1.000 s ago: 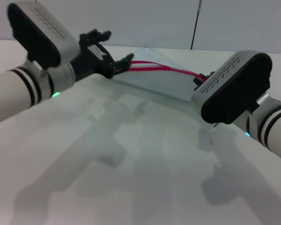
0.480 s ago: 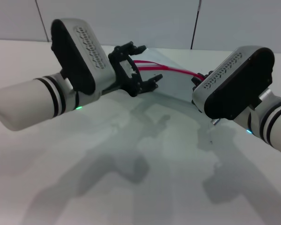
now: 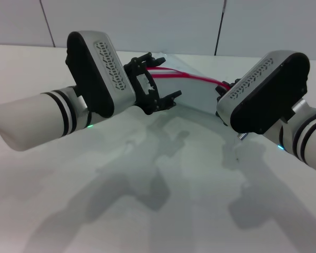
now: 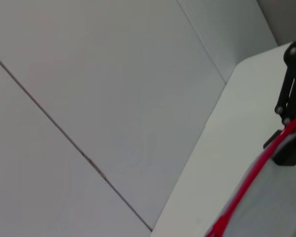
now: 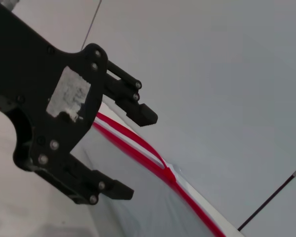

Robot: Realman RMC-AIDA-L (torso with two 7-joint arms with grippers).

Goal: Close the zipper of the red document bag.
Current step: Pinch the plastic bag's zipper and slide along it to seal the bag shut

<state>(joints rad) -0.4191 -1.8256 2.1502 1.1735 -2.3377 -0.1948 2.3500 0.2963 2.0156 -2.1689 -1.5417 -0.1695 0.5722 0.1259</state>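
right gripper (image 3: 227,90) closed on the bag's end, zipper (image 3: 192,78) slider indiscernible

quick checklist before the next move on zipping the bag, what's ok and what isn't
1. Left gripper open: ok, fingers spread above the red document bag.
2. Left gripper holding the bag: not ok, nothing between its fingers.
3. Zipper closed: not ok, two red strips part toward the left gripper.
4. Slider located: cannot tell.
5. Right gripper holding the bag's other end: ok, fingers closed on it.
6. Bag flat on the table: not ok.
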